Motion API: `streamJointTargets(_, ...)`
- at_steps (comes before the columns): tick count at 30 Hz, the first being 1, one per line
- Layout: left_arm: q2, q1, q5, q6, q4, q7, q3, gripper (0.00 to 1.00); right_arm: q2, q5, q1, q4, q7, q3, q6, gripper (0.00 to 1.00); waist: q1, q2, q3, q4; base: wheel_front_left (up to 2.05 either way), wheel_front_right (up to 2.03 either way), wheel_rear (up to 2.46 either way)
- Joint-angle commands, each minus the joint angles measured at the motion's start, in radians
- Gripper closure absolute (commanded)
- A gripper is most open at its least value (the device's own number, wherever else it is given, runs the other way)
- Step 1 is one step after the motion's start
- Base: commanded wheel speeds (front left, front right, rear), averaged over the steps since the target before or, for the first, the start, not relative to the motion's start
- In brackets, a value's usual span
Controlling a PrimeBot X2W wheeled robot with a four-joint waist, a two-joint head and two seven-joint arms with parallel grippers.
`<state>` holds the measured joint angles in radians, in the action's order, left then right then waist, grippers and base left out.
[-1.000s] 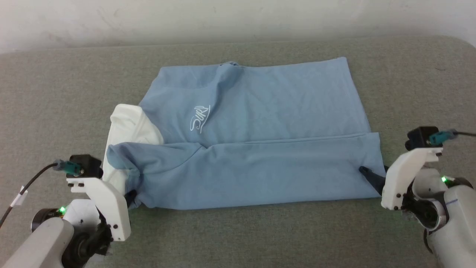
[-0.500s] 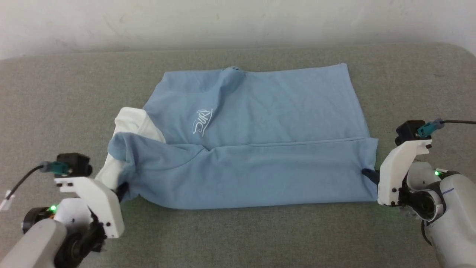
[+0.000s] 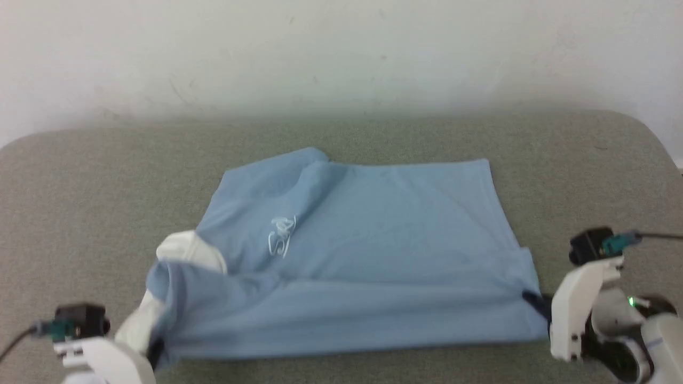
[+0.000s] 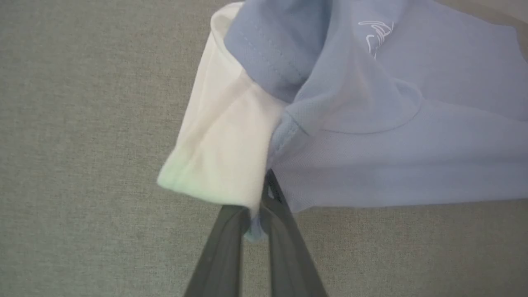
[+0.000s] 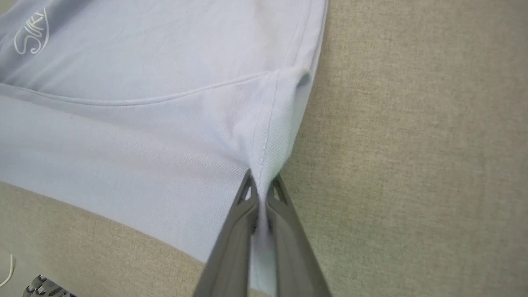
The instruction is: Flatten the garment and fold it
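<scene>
The garment (image 3: 363, 250), a light blue polo, lies partly folded on the grey surface, its near edge doubled over the body. Its white collar (image 3: 187, 250) bunches at the left, and the white script logo (image 3: 282, 242) faces up. My left gripper (image 3: 155, 349) is shut on the near left corner, where blue cloth and the collar (image 4: 218, 136) meet between the fingers (image 4: 231, 247). At the near right, my right gripper (image 3: 533, 301) is shut on the hem corner, and the cloth (image 5: 264, 136) puckers up into its fingertips (image 5: 247, 194).
A grey fabric-covered surface (image 3: 80, 186) with rounded far corners carries the garment. A white wall (image 3: 341, 53) rises right behind it. Bare grey cloth runs around all sides of the garment. A black cable (image 3: 656, 236) leads off from the right wrist.
The head camera has tilted up, so the whole scene sits lower in the picture. The right gripper has closed on the hem corner. The left gripper keeps its grip.
</scene>
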<state>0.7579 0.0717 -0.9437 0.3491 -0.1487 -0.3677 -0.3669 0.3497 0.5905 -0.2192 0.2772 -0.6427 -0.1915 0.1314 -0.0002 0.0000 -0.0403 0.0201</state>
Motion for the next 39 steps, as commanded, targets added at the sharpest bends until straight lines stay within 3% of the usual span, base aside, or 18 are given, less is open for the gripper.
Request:
streamJointTargets(1,-0.004,0.057,-0.022,0.023,-0.009,0.007,0.010,1.00,0.001,-0.008,0.053,-0.017,-0.013,0.016,-0.001,1.00,0.0002,0.0000,0.019,0.004,0.00,0.00,0.00)
streamJointTargets(4,-0.016,0.133,-0.048,0.045,-0.004,0.016,0.016,1.00,-0.013,-0.020,0.135,-0.043,-0.030,0.055,-0.001,1.00,0.0002,0.0000,0.025,0.007,0.00,0.00,0.00)
streamJointTargets(7,-0.049,0.166,-0.067,0.034,0.019,0.032,0.004,1.00,-0.038,-0.039,0.201,-0.051,-0.042,0.087,-0.001,1.00,0.0002,0.0000,0.025,0.005,0.00,0.00,0.00)
streamJointTargets(8,-0.066,0.163,-0.072,0.025,0.030,0.045,0.004,1.00,-0.047,-0.047,0.218,-0.053,-0.038,0.093,-0.001,0.88,0.0002,0.0000,0.023,0.006,0.00,0.00,0.00)
streamJointTargets(9,-0.080,0.155,-0.073,0.019,0.047,0.056,0.001,0.79,-0.059,-0.049,0.232,-0.056,-0.029,0.102,-0.001,0.26,0.0002,0.0000,0.022,0.008,0.00,0.00,0.00)
streamJointTargets(10,-0.094,0.145,-0.074,0.012,0.062,0.061,-0.004,0.00,-0.070,-0.058,0.243,-0.063,-0.012,0.109,-0.001,0.00,0.0002,0.0000,0.020,0.009,0.00,0.00,0.00)
streamJointTargets(15,-0.123,0.077,-0.065,-0.011,0.101,0.091,0.000,0.00,-0.110,-0.126,0.263,-0.135,0.168,0.144,-0.001,0.00,0.0002,0.0000,0.005,0.002,0.00,0.00,0.00)
streamJointTargets(24,-0.074,-0.128,0.024,-0.014,0.086,0.175,0.070,0.00,-0.187,-0.276,0.227,-0.315,0.489,0.233,-0.001,0.00,0.0002,0.0000,-0.067,-0.036,0.00,0.00,0.00)
streamJointTargets(29,-0.093,-0.287,0.073,-0.027,0.130,0.216,0.071,0.00,-0.207,-0.315,0.179,-0.375,0.538,0.245,-0.001,0.00,0.0002,0.0000,-0.146,-0.070,0.00,0.00,0.00)
streamJointTargets(34,-0.120,-0.499,0.111,-0.083,0.253,0.236,0.050,0.00,-0.234,-0.348,0.125,-0.442,0.558,0.250,-0.001,0.00,0.0002,0.0000,-0.242,-0.123,0.00,0.00,0.00)
streamJointTargets(39,-0.123,-0.679,0.113,-0.158,0.390,0.177,0.021,0.00,-0.253,-0.351,0.089,-0.450,0.566,0.237,-0.001,0.00,0.0002,0.0000,-0.306,-0.185,0.00,0.00,0.00)
